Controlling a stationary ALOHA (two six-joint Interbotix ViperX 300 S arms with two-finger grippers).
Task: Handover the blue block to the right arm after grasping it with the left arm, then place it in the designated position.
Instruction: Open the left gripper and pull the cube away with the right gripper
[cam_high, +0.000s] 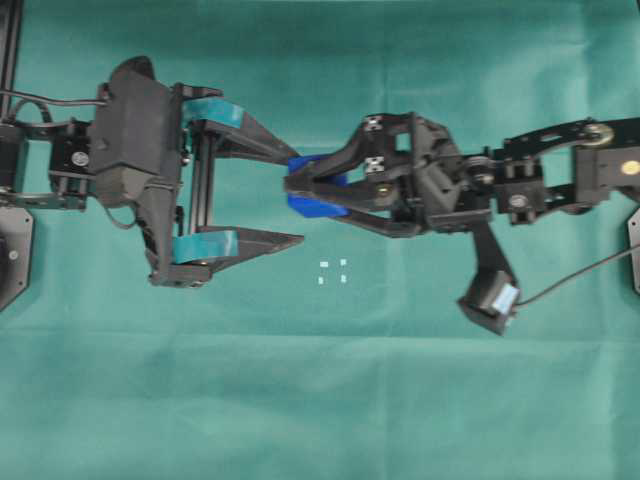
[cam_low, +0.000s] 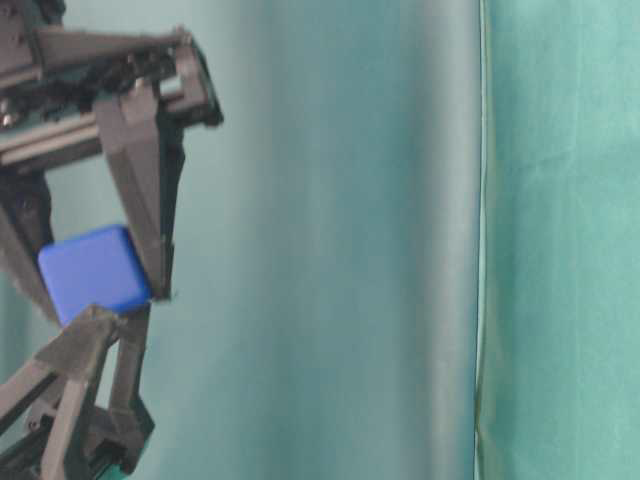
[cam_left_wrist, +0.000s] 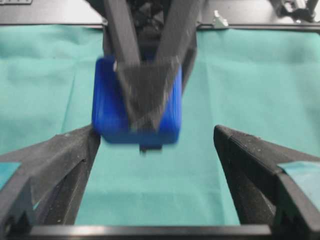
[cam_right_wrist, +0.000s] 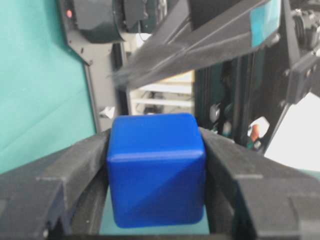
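The blue block sits clamped between the plain black fingers of the right hand, lifted above the green table. The left hand stands spread wide and empty, its teal-taped fingers either side of the block, holding nothing. The white square marks lie just near of it.

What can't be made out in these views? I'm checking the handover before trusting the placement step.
- Blue block: overhead, the right gripper fingers cover most of it, so its dark mark is not visible.
- Designated position: overhead only, too small for detail; in no other view.
- Left gripper: table-level view crops the arms at its left edge.
- Left wrist view: block blurred, and whether it touches the left finger is unclear.
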